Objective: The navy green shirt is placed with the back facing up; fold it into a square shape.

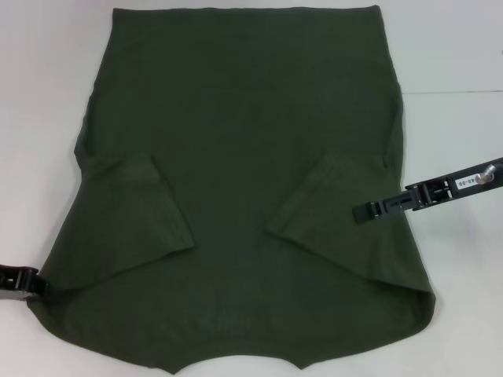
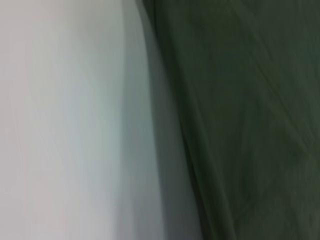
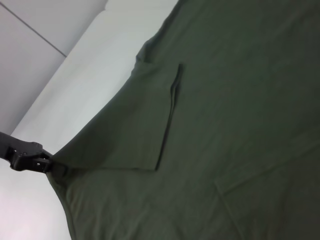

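Left gripper (image 1: 35,287) pinches the navy green shirt (image 1: 244,157) at its near-left shoulder edge on the white table (image 1: 456,47), right gripper (image 1: 377,209) hovers open and empty above right sleeve; one-sided pull could skew the fold.

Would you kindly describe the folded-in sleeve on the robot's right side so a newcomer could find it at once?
Start from the navy green shirt spread over the white table. Two sleeves are folded inward onto it; the right sleeve is the flap just inward of the right tool. Its twin, the left sleeve, has the left tool at its lower outer corner, at the shirt's edge.
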